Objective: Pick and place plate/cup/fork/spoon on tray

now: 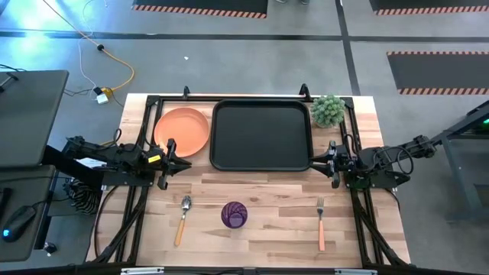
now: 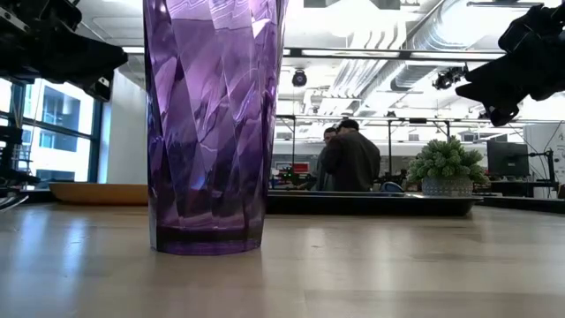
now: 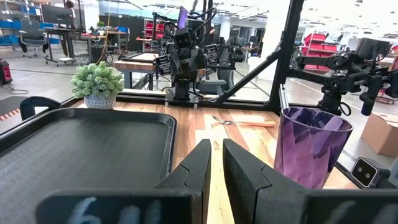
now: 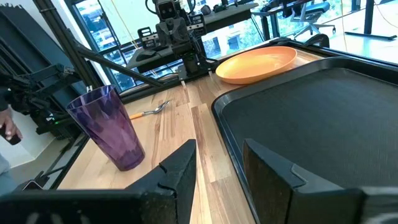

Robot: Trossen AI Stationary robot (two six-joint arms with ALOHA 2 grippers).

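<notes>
The black tray (image 1: 260,136) lies at the table's far middle, with the orange plate (image 1: 182,130) flat on the table just to its left. The purple cup (image 1: 234,215) stands upright near the front edge. The spoon (image 1: 182,218) lies to its left and the fork (image 1: 320,223) to its right. My left gripper (image 1: 172,160) hovers by the plate's near edge, almost shut with a narrow gap (image 3: 216,144), and is empty. My right gripper (image 1: 330,163) hovers at the tray's near right corner, open (image 4: 219,146) and empty.
A small potted plant (image 1: 328,111) stands at the tray's far right corner. Black frame bars run along the table's left, right and far sides. Bare wood lies between the tray and the cutlery. People stand in the room behind the table (image 2: 349,159).
</notes>
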